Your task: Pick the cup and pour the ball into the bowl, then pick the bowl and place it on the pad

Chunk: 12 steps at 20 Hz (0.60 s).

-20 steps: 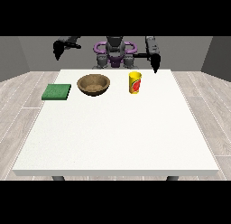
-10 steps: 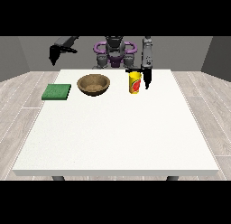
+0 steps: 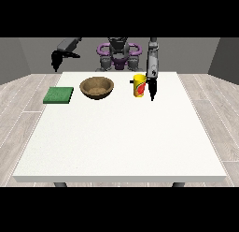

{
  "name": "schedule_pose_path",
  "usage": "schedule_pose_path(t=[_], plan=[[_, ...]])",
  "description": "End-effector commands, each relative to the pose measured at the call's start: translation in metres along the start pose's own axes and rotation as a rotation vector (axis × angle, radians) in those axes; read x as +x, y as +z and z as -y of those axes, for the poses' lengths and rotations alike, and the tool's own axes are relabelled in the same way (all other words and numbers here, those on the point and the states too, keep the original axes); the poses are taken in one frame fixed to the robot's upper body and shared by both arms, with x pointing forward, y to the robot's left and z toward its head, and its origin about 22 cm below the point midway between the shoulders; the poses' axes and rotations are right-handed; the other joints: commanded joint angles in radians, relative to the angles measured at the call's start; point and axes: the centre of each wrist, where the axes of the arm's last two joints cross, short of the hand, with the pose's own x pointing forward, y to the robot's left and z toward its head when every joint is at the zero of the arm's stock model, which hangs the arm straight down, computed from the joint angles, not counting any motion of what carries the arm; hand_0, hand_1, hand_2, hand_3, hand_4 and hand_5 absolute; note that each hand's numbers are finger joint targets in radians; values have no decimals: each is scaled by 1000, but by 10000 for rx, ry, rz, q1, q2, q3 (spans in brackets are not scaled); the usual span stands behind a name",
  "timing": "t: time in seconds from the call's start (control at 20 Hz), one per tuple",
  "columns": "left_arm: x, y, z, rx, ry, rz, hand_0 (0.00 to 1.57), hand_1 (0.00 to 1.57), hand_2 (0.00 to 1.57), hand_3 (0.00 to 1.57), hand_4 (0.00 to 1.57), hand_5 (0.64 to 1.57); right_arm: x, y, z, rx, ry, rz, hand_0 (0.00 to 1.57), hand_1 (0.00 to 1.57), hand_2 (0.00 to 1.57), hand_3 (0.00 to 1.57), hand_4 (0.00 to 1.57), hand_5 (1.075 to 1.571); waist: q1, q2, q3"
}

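A yellow cup [image 3: 139, 85] with a red and green mark stands upright on the white table [image 3: 121, 137], near the far edge. The hand at the view's right [image 3: 151, 88] hangs just right of the cup, fingers pointing down, close beside it but not round it. A brown wooden bowl [image 3: 97, 87] sits left of the cup. A green pad [image 3: 59, 95] lies flat further left. The hand at the view's left [image 3: 56, 59] is raised above the table's far left corner, holding nothing. No ball shows.
The robot's purple and grey torso [image 3: 118, 55] stands behind the far edge. The table's wide white top stretches towards the camera, with grey plank floor on both sides.
The hand at the view's right has come down and forward from shoulder height until it hangs beside the cup. The hand at the view's left has drifted slightly outward and downward.
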Motion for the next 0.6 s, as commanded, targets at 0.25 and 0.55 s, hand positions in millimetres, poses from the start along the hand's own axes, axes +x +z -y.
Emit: schedule_pose_path(t=[0.25,0.55], plan=[[-4,-8,22,-32,-1974,325,1018,1018,1101,888,1467,776,-5,-3,4,318,185,52,0,0,0,0,0,1570,-513,188,5],[-19,32,23,129,-3330,958,1323,1323,1571,1571,1477,1250,22,-14,44,3,366,761,0,0,0,0,0,1570,-578,654,3]])
